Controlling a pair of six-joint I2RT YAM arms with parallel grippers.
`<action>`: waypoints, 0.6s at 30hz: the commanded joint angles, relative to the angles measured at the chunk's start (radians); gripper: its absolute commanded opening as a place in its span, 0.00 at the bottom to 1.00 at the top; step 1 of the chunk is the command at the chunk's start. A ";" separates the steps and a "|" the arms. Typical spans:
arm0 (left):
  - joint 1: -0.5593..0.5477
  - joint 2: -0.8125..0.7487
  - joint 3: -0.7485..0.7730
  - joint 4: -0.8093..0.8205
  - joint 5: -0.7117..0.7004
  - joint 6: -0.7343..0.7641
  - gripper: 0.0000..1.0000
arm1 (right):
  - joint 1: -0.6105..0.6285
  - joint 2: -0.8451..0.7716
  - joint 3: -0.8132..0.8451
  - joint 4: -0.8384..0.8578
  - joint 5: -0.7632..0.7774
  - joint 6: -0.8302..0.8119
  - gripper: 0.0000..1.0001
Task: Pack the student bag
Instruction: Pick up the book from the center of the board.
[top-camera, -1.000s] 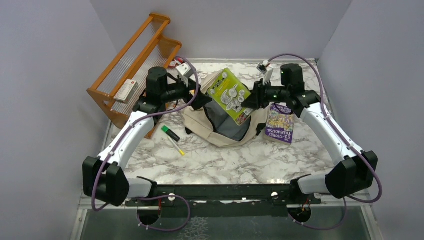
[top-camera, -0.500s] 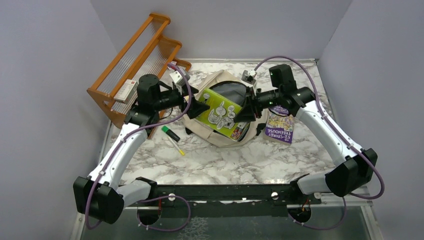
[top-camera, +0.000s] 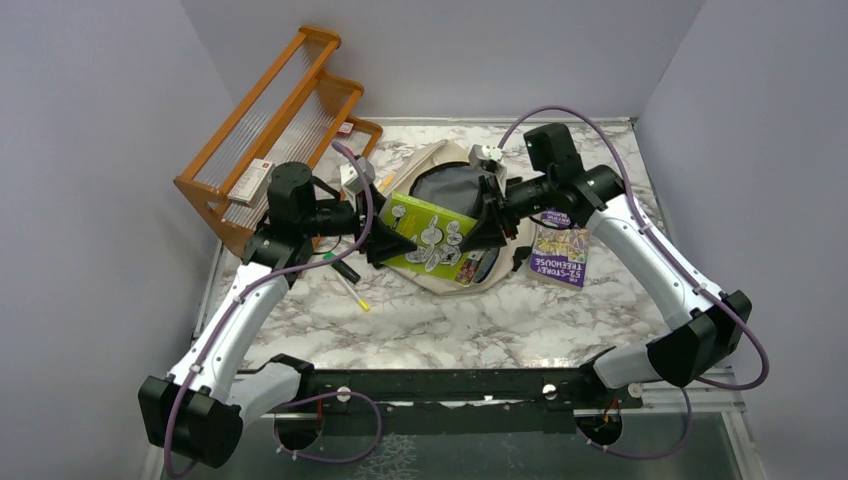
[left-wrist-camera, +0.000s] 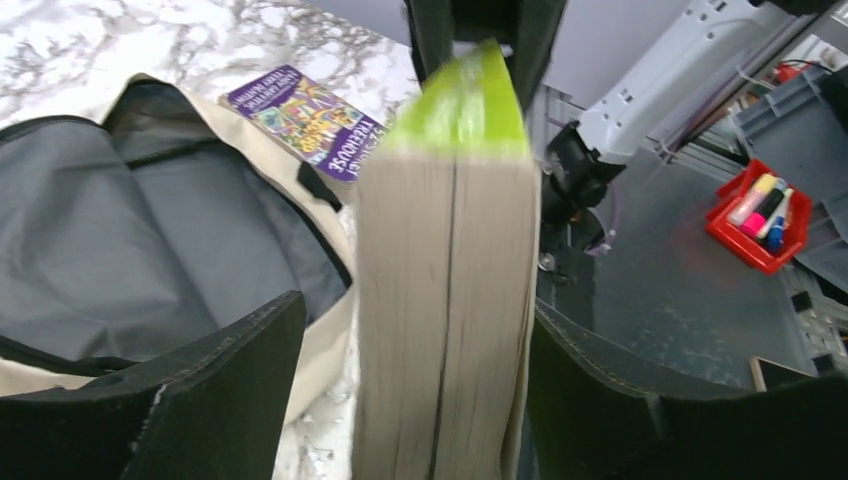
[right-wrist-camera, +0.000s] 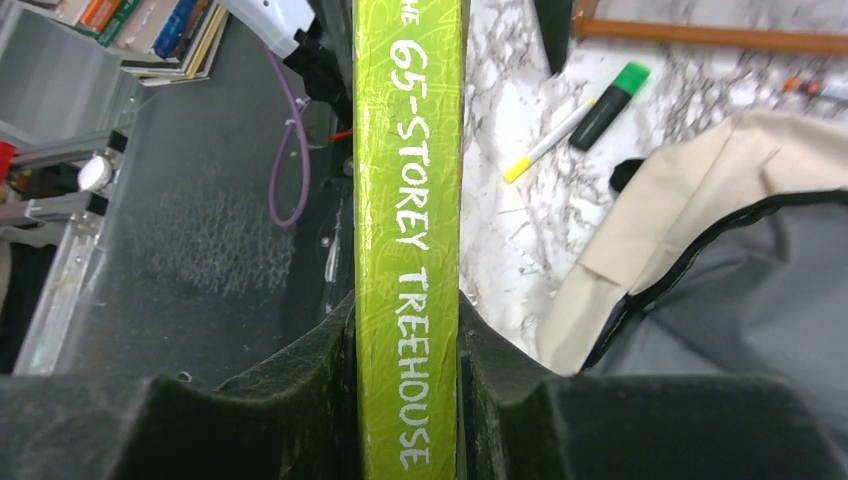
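Note:
The student bag (top-camera: 440, 160) lies open on the marble table, its dark lining (left-wrist-camera: 150, 230) facing up. A lime-green book, "65-Storey Treehouse" (top-camera: 432, 238), hangs over the bag's near rim between both grippers. My right gripper (top-camera: 480, 225) is shut on the book's spine (right-wrist-camera: 408, 200), both pads pressed against it. My left gripper (top-camera: 392, 243) straddles the page edge (left-wrist-camera: 445, 300). Its jaws are open, with a clear gap between the left finger (left-wrist-camera: 230, 380) and the book.
A purple book (top-camera: 560, 250) lies on the table right of the bag. A green highlighter (right-wrist-camera: 605, 105) and a yellow pen (top-camera: 352, 293) lie left of it. A wooden rack (top-camera: 270, 120) holding a small box (top-camera: 255, 180) stands at the back left.
Both arms carried the green book from above the bag's back slightly up and toward the near left, to its front rim. The left arm pulled back toward the near side.

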 joint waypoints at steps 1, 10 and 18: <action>-0.003 -0.071 -0.044 -0.008 0.087 -0.036 0.73 | 0.006 -0.003 0.099 -0.035 -0.056 -0.072 0.00; -0.003 -0.090 -0.037 -0.030 0.098 -0.028 0.64 | 0.007 0.051 0.156 -0.170 -0.024 -0.140 0.01; -0.004 -0.071 0.002 -0.053 0.098 -0.010 0.66 | 0.006 0.054 0.170 -0.200 -0.025 -0.156 0.00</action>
